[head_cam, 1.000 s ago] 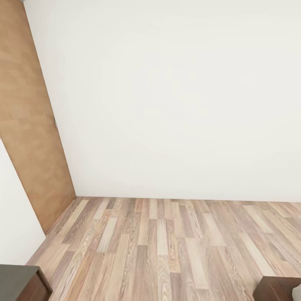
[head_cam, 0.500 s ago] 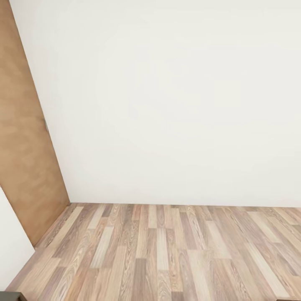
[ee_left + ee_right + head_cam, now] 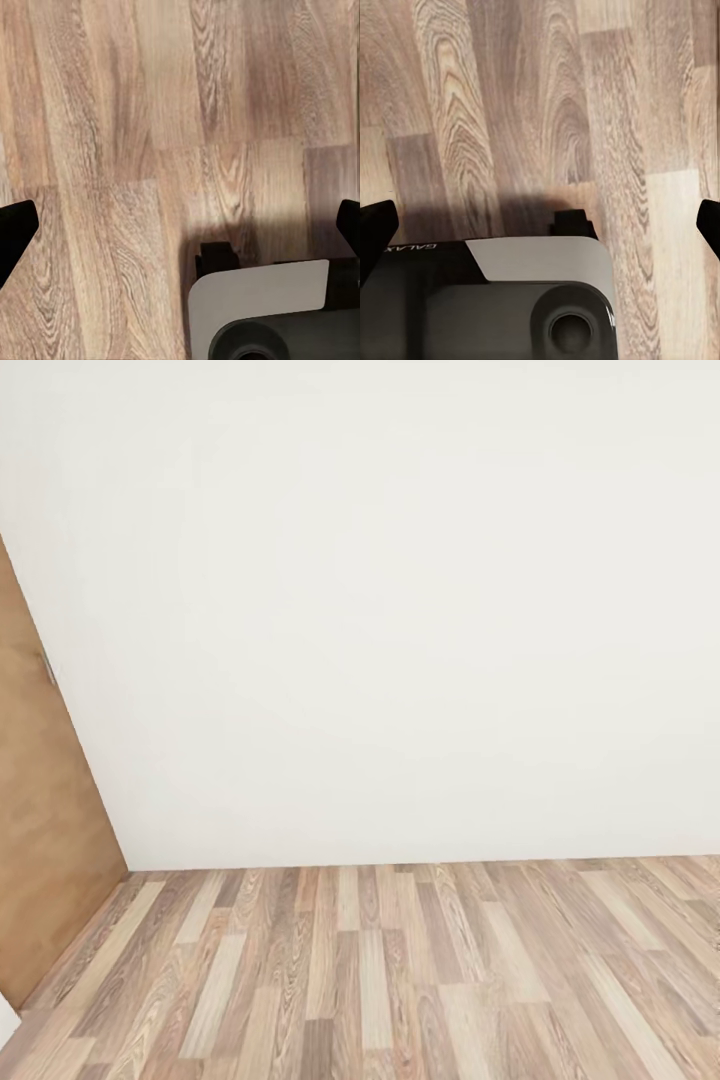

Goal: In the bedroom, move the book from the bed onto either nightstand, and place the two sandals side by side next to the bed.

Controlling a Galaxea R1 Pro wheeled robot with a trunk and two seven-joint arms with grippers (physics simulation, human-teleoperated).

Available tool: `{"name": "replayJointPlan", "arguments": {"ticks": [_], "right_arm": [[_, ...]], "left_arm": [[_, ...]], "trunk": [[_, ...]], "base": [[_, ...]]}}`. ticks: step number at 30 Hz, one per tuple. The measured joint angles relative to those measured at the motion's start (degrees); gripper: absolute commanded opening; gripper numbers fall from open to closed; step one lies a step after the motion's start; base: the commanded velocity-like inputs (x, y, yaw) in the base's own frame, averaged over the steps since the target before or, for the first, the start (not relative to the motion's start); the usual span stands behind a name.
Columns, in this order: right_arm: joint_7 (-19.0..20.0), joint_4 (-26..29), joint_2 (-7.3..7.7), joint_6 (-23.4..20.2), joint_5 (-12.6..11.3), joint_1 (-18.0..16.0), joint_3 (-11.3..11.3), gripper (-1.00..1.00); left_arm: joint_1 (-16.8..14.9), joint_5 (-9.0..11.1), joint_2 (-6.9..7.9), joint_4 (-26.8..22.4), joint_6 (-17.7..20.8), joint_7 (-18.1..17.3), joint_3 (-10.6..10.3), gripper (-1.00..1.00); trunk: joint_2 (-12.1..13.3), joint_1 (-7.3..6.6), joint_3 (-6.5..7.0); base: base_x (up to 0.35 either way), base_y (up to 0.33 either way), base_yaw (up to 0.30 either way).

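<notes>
The bedroom's white wall [image 3: 400,610] meets the light wood-plank floor [image 3: 400,980] in the head view, with the wooden door [image 3: 40,840] at the left edge. The book, the bed, the nightstands and the sandals are out of view. My left gripper [image 3: 180,229] hangs open over bare floor planks, its dark fingertips [image 3: 15,232] far apart at the picture's sides. My right gripper [image 3: 540,225] is open too, with nothing between its fingertips [image 3: 375,229].
Both wrist views look down on floor planks and on part of my own base: a white and dark grey body [image 3: 262,307] under the left arm, and the same body [image 3: 525,300] under the right arm. The wall stands close ahead.
The head camera has moved: the door has slid toward the left edge, the floor line sits lower, and the dark furniture corners at the bottom have left the picture.
</notes>
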State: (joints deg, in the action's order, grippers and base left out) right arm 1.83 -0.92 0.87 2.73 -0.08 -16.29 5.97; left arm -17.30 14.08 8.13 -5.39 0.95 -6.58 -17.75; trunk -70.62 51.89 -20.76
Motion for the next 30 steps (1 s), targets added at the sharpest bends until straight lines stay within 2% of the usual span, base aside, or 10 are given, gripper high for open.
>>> {"name": "replayJointPlan", "arguments": {"ticks": [13,30], "right_arm": [[0.0,-0.2,-0.01,0.0,0.1,0.0,0.0,1.0],[0.1,-0.2,0.0,0.0,0.1,0.0,0.0,1.0]], "left_arm": [[0.0,0.0,0.0,0.0,0.0,0.0,0.0,1.0],[0.0,0.0,0.08,0.0,0.0,0.0,-0.1,1.0]], "trunk": [[0.0,0.01,0.0],[0.0,0.02,0.0]], "base": [[0.281,0.0,-0.28],[0.144,0.0,-0.296]]}}
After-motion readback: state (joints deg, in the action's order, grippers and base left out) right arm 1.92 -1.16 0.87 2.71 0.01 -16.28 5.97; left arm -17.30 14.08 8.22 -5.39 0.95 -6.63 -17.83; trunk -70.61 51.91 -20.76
